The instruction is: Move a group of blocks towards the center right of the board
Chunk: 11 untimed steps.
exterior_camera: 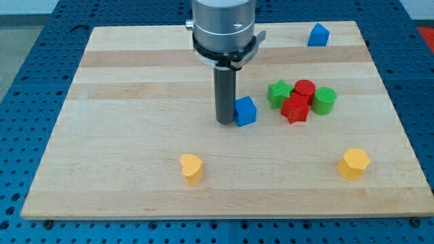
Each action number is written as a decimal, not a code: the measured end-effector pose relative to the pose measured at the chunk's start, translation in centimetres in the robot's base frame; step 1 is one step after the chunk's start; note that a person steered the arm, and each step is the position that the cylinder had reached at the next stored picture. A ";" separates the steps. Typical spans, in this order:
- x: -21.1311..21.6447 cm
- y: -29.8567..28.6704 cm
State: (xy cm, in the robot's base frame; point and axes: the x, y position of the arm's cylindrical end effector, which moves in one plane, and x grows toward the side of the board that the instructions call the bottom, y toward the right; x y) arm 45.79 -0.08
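Pushing blue cube rightward: my tip touches its left side, mid-frame. No fingers here, nothing held. Red-green cluster already sits center right; cube not yet joined.

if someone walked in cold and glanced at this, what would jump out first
Probably the big grey arm coming down from the view's top, with my tip on the board right beside a blue block, on that block's left. Next, the tight cluster just to the right: a green star, a red cylinder, a red star and a green cylinder.
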 end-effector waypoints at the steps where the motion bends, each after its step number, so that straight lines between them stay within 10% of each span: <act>1: 0.5 -2.1; 5: -7.3 4.4; 9: -2.6 9.4; 11: -1.1 2.3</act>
